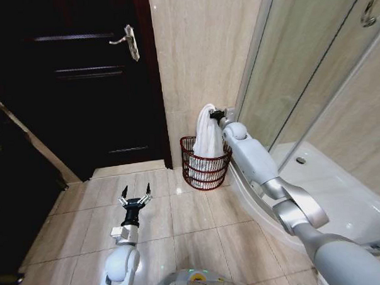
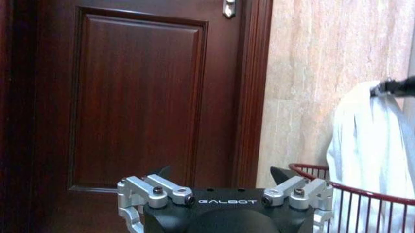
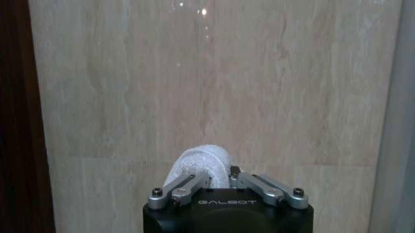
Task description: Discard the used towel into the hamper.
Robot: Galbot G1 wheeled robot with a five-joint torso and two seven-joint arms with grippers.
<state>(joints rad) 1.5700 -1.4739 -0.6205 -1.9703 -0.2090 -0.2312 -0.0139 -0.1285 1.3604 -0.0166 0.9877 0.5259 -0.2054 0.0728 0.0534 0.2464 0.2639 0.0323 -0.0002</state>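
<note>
A white towel [image 1: 208, 138] hangs from my right gripper [image 1: 214, 113], which is shut on its top edge above the hamper [image 1: 205, 170]. The towel's lower part drapes down inside the dark reddish-brown wire hamper, which stands on the floor against the beige wall. The right wrist view has the towel [image 3: 202, 164] bunched between the fingers, close to the wall. In the left wrist view the towel [image 2: 371, 145] hangs over the hamper's rim [image 2: 350, 185]. My left gripper [image 1: 136, 199] is open, well above the floor tiles left of the hamper.
A dark wooden door [image 1: 92, 77] with a lever handle [image 1: 127, 41] stands left of the hamper. A glass shower enclosure [image 1: 314, 99] with a raised white base [image 1: 331, 187] lies to the right. Tiled floor [image 1: 180, 212] spreads in front of the hamper.
</note>
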